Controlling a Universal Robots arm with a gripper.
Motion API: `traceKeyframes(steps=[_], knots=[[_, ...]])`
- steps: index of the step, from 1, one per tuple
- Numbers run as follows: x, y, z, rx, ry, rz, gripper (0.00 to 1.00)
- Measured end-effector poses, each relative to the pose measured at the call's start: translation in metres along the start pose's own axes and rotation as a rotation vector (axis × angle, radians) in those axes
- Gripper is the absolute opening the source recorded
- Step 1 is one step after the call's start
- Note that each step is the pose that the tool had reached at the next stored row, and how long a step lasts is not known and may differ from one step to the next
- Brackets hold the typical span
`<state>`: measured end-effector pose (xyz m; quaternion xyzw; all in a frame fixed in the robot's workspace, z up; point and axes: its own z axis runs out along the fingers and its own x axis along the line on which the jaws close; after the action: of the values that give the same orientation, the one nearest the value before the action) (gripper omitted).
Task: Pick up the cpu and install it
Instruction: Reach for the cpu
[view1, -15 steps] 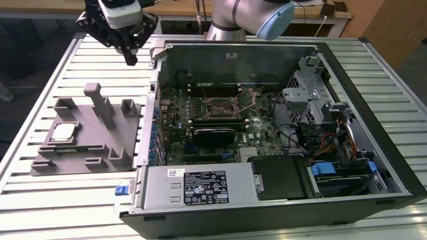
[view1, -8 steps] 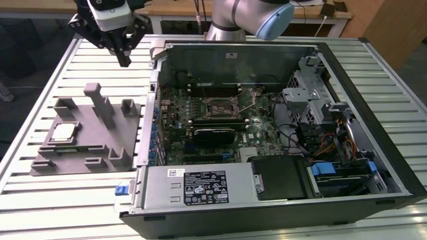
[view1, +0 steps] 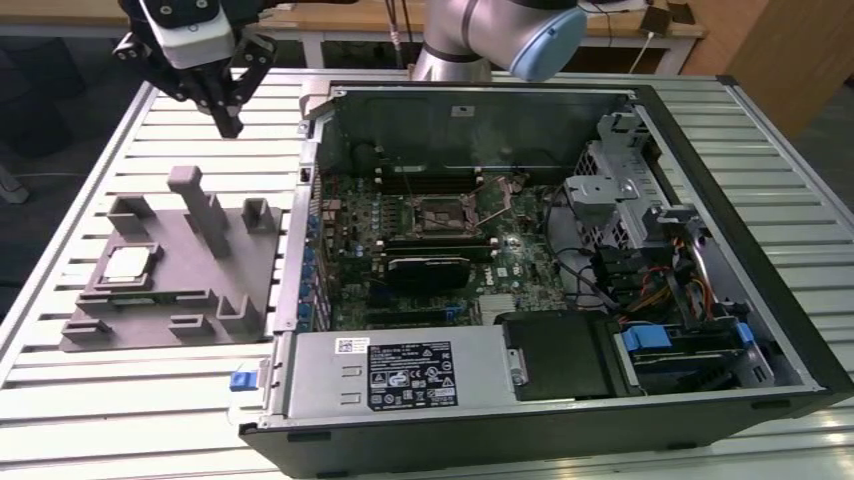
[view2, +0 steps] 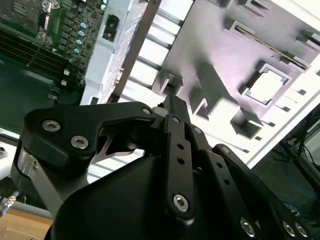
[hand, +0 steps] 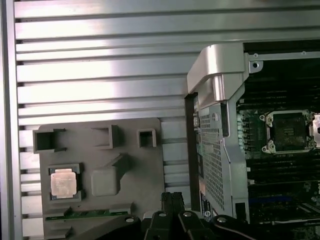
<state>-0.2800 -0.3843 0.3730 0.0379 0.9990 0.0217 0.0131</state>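
The cpu (view1: 127, 265) is a small silvery square lying flat in a recess of the grey plastic block (view1: 180, 300), on the exterior view's left. Both wrist views show the cpu (hand: 63, 183) (view2: 265, 86) in that recess. My gripper (view1: 230, 124) hangs above the table behind the block, well clear of the cpu, its fingers pressed together with nothing between them. The first wrist view shows the gripper (hand: 173, 198) over the block's edge nearest the case. The black square socket (view1: 445, 215) (hand: 290, 131) sits bare on the green motherboard inside the case.
An open computer case (view1: 747, 230) lies on the slatted metal table (view1: 160, 100), its raised side wall (view1: 310, 200) standing between block and motherboard. Upright posts (view1: 200, 205) rise from the block. A power supply (view1: 400, 375), drive cage (view1: 627, 200) and cables crowd the case.
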Motion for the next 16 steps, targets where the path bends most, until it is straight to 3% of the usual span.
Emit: traceKeyframes(steps=[4, 16], knots=[[0.0135, -0.0011, 0.0024, 0.0, 0.0001, 0.0, 0.11], [0.0416, -0.0035, 0.0079, 0.0, 0.0, 0.0, 0.11]])
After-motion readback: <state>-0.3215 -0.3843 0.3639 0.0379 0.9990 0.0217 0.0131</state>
